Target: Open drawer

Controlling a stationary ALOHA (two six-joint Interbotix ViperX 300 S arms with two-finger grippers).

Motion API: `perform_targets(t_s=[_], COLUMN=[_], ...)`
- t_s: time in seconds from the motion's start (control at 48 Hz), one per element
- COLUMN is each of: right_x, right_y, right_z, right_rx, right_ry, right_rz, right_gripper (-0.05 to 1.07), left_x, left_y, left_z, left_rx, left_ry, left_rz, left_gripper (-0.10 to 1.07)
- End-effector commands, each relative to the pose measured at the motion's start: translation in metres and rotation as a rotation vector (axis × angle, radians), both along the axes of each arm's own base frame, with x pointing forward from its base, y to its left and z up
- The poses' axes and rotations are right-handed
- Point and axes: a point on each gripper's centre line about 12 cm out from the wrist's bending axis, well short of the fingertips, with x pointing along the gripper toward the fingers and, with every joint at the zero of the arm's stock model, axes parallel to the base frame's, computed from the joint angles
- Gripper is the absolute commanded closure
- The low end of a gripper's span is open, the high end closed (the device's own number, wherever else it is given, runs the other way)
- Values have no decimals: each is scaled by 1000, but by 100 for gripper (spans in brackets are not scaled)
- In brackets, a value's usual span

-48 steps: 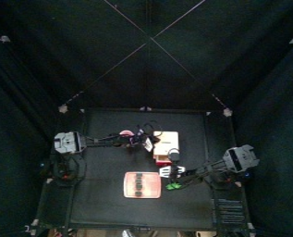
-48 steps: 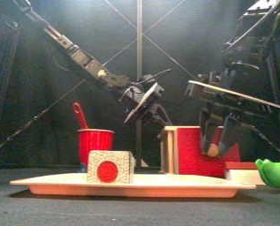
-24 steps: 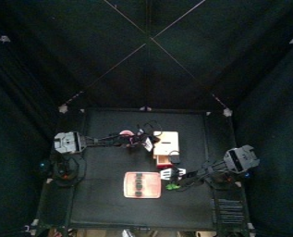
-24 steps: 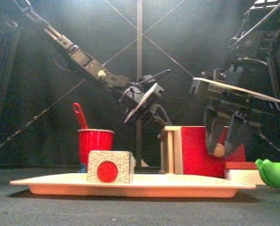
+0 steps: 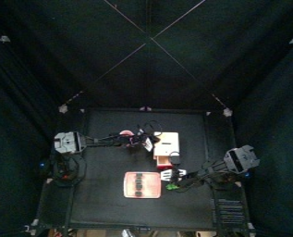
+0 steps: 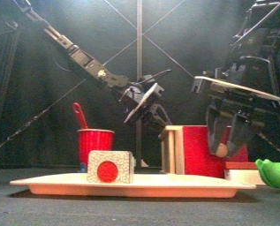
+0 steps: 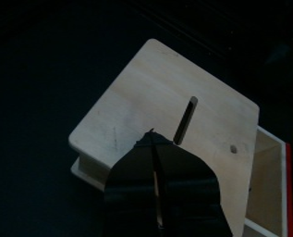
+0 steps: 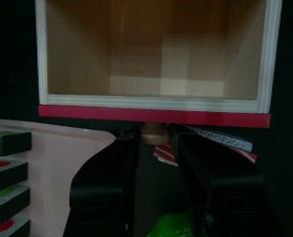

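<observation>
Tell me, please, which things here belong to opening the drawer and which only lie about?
Belong to the job: drawer, left gripper, right gripper.
Lying about: pink tray, red cup, block with red dot, green thing.

The top view is looking down at a slant from far above the drawer (image 5: 168, 145). The front view is facing it level from nearby. Both wrist views are looking closely at it.
</observation>
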Motion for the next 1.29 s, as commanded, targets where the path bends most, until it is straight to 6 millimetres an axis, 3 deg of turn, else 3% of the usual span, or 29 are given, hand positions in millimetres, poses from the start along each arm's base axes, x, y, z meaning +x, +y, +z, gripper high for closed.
perform_targets(t_s=[0.0,0.354,1.271], right_x=[-1,6,3], right_y=[7,11,25], right_z=[6,10,12], right_rx=[22,14,7], right_ry=[-21,-39,-45], right_rz=[9,27,79], right_gripper=[76,76,75], left_x=[0,-3,-5], left_y=[8,16,21], left_z=[8,0,-1], left_rx=[5,-22,-24], left_ry=[-15,7,9], left_rz=[15,43,55], left_gripper=[80,80,80])
